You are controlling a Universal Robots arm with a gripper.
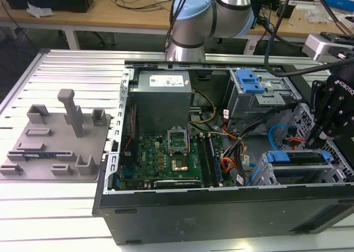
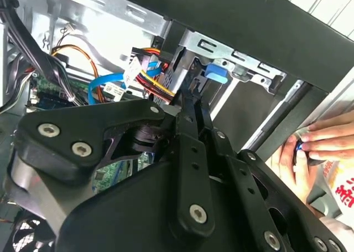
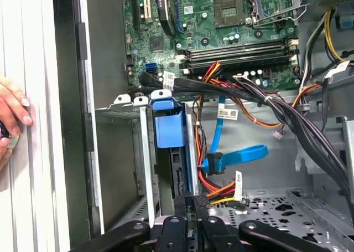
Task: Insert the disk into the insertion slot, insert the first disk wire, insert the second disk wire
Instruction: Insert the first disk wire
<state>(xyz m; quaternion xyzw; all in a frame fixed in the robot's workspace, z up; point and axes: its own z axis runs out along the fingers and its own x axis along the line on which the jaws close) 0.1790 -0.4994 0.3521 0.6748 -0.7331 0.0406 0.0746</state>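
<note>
The disk (image 1: 301,162), in its blue carrier, lies inside the insertion slot (image 1: 264,177) at the case's front corner, on the exterior view's right. In the first wrist view the disk (image 3: 178,171) shows edge-on under its blue tab (image 3: 168,124), between the cage walls (image 3: 145,152). My gripper (image 3: 188,203) is shut on the disk's end. It also shows in the exterior view (image 1: 319,137) and in the second wrist view (image 2: 193,99). A blue data wire (image 3: 238,154) and a black plug on red and yellow wires (image 3: 202,199) hang beside the disk.
A person's hands are outside the case, over the table. Bundled black cables (image 3: 276,105) cross above the cage. The motherboard (image 1: 171,152), the power supply (image 1: 163,94) and a taller bay with a blue latch (image 1: 251,86) fill the case. A grey fixture plate (image 1: 52,135) lies outside.
</note>
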